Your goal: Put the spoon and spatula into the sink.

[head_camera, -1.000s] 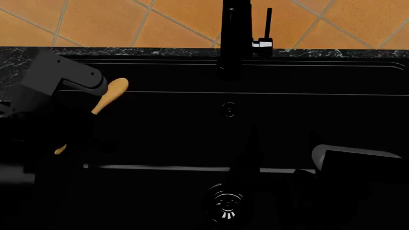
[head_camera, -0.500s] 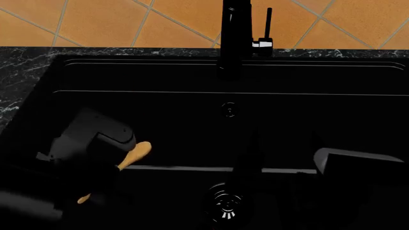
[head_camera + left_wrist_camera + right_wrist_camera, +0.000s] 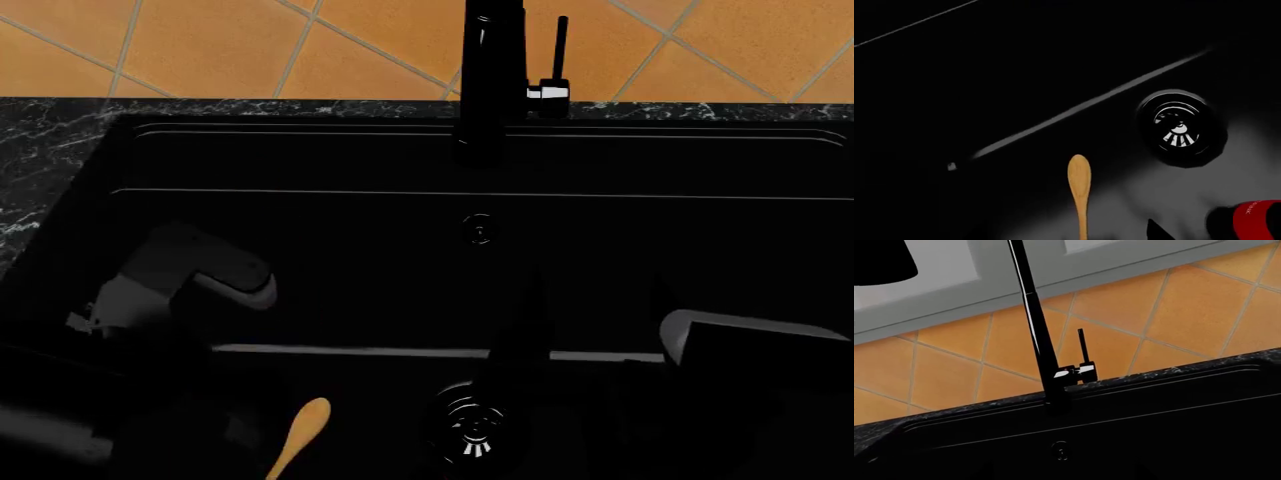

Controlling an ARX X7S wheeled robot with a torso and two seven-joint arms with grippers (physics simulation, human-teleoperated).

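One wooden spoon is all I can see of the utensils. It sits low in the black sink, below and a little inboard of the left gripper, on that gripper's drain side. In the head view its long axis is steeply diagonal. The oval bowl points up and away from me, and the slim handle runs down towards me until the frame edge cuts it off.

In the left wrist view the spoon stands nearly upright in the picture, bowl uppermost, and its handle leaves the frame. The left gripper has let the handle go, and its fingers merge into the dark basin.

The round metal drain lies just beyond the spoon's bowl, on the far side from the left gripper. Nothing stands between the two. A red cylindrical part with small lettering shows at the corner of the left wrist view, and I cannot identify it.

The right gripper is a grey-edged block well across the basin from the left one. Its fingers are lost in black, so I cannot tell if it is clenched or released.

Beyond both grippers, the tall black faucet rises from the black sink's back ledge in front of orange tiles.
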